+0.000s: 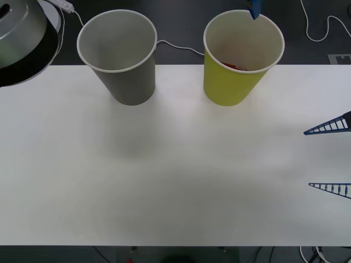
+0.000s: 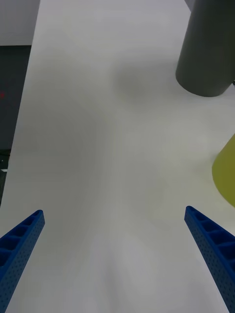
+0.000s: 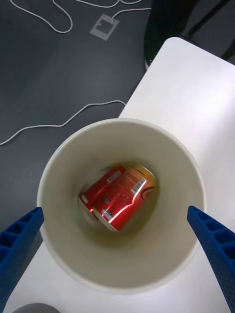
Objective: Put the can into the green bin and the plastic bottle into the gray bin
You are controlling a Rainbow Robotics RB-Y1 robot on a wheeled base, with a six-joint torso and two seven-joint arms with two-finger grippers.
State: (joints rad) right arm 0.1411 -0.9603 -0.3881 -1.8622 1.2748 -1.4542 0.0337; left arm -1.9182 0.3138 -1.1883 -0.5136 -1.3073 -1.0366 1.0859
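The can (image 3: 120,195), red and gold, lies on its side at the bottom of the green bin (image 1: 227,87); a red sliver of the can (image 1: 236,67) shows past the rim. My left gripper (image 3: 115,210) hangs open and empty right above that bin's mouth, one blue finger (image 1: 254,8) showing over its far rim. The gray bin (image 1: 129,82) stands upright to the left of the green one. My right gripper (image 1: 330,158) is open and empty well above the table at the right edge, apart from the gray bin (image 2: 208,49) and the green bin (image 2: 226,171). The plastic bottle is out of view.
Both bins stand near the far edge of the white table (image 1: 175,175). A silver and black arm link (image 1: 22,38) juts in at the back left. White cables (image 1: 175,46) trail on the dark floor behind the table.
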